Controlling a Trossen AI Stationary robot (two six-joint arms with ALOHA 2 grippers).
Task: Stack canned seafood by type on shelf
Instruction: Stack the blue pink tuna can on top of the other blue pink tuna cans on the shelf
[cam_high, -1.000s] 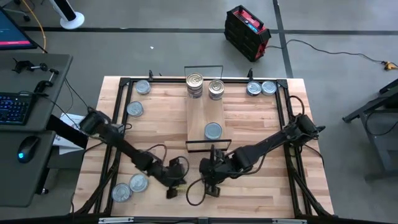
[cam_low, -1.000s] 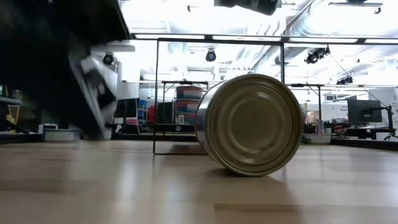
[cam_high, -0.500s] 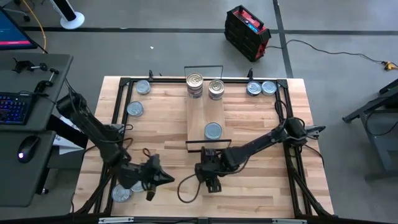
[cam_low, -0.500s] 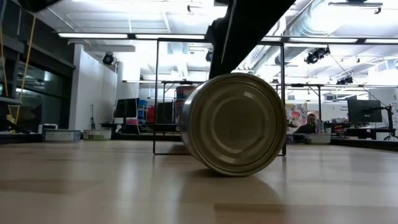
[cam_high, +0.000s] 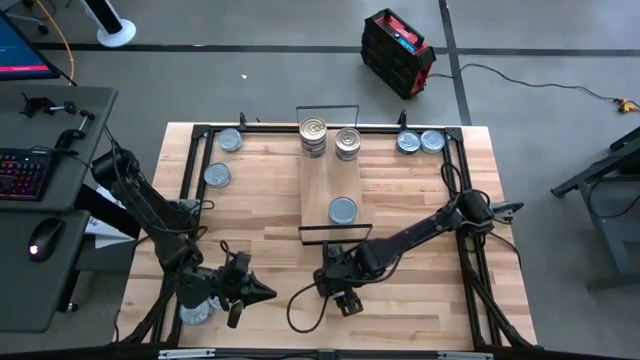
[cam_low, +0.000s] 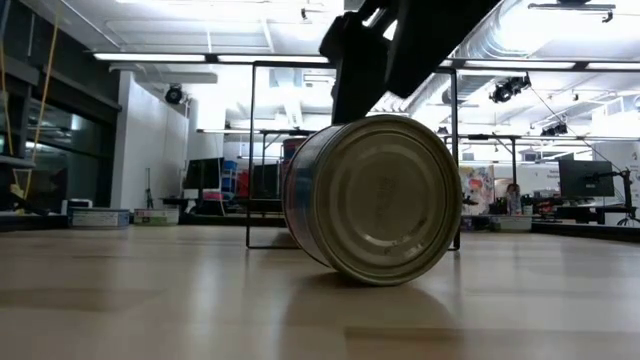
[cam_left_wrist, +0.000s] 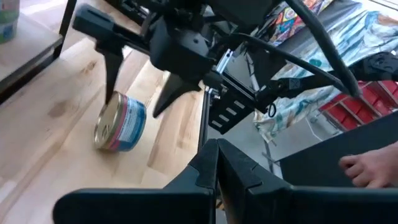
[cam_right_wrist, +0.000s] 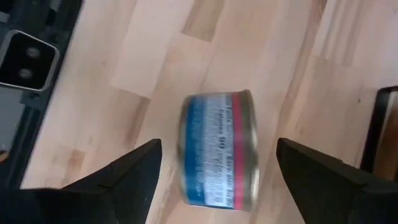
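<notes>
A tin (cam_right_wrist: 217, 149) with a blue and red label lies on its side on the tabletop, near the front edge; its shiny end faces the low view (cam_low: 385, 200). My right gripper (cam_high: 337, 288) is open just above it, with one finger on each side of the tin's two flat ends (cam_right_wrist: 219, 146). My left gripper (cam_high: 258, 291) is shut and empty, high over the table's near left part. The shelf (cam_high: 330, 180) carries two stacks of silver-lidded tins (cam_high: 313, 135) (cam_high: 347, 140) at its far end and one blue-grey tin (cam_high: 342, 210) at its near end.
Loose tins lie at the far left (cam_high: 229, 141) (cam_high: 217, 175), the far right (cam_high: 407, 143) (cam_high: 431, 141) and the near left corner (cam_high: 195, 311) under my left arm. The shelf's near wire frame (cam_low: 350, 150) stands just behind the lying tin. A person's hand (cam_left_wrist: 367, 168) shows beyond the table.
My left gripper has drawn back from the lying tin toward the table's near left corner. My right gripper has come down over the tin and now straddles it. The tin has rolled a little and turned, so more of its labelled side shows in the low view.
</notes>
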